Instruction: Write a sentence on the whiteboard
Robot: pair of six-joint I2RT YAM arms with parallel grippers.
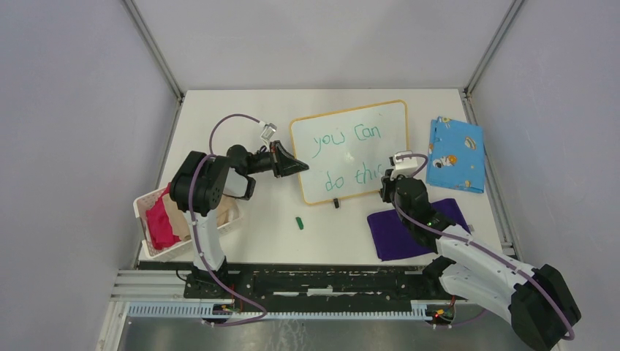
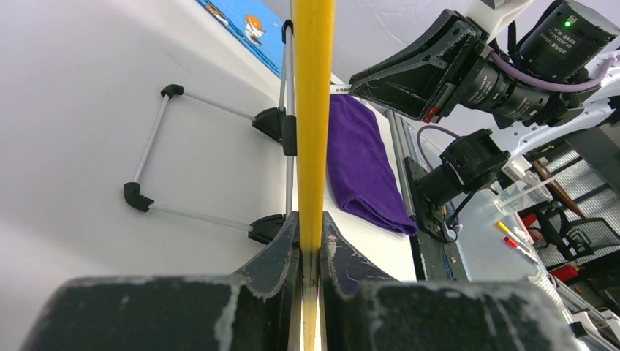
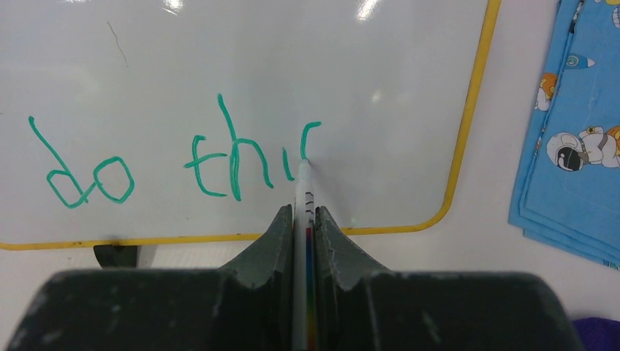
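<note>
At table centre we see the whiteboard, its 9 o'clock rim pinched by our left gripper. Only the right wrist view shows our right gripper clamping the marker, tip touching the sentence at a half-drawn last letter. Overhead, that tip is hidden. Toward 3 o'clock the blue cloth lies near the whiteboard; the purple cloth sits at 5 o'clock.

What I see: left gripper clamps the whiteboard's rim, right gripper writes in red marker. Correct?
No: the sentence is green, not red, per the right wrist view. The left gripper does clamp the whiteboard rim; the right gripper writes with the marker.
</note>
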